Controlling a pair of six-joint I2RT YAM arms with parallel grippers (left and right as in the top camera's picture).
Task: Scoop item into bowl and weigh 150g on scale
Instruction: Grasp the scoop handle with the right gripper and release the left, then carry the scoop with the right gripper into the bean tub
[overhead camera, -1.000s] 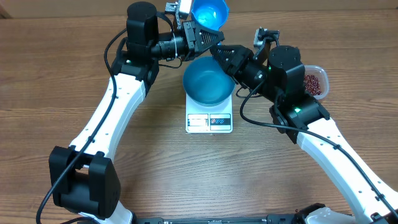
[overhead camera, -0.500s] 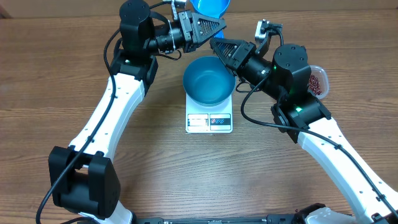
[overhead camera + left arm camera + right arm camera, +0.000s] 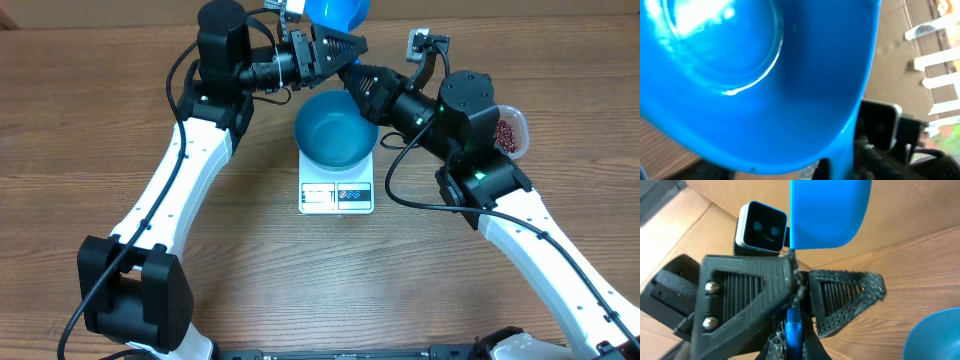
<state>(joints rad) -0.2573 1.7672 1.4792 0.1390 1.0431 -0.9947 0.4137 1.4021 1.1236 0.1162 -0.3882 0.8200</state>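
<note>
Beans: a red-brown heap in the clear tub, well behind the right gripper on its outer side and partly hidden by the right arm.
Bowl: upright on the scale, just on the near side of both grippers' tips in the overhead view. Its inside shows plain blue. In the right wrist view its rim cuts into the lower right corner.
Scale: square and white under the bowl, with the display strip on the edge away from the grippers.
Scoop: blue, raised at the far edge of the overhead view, beyond both grippers' tips. Its cup stands above the fingers in the right wrist view, with the thin handle running down between them. It fills most of the left wrist view.
Right gripper: fully closed, pinching the scoop's handle between its fingertips and pointing toward the left gripper.
Left gripper: fingers parted, one ribbed finger on each side of the handle. Whether either pad touches the handle cannot be told.
Grippers together: tip to tip above the bowl's far rim, close beside each other.
Table: wood grain, carrying the scale and the tub.
</note>
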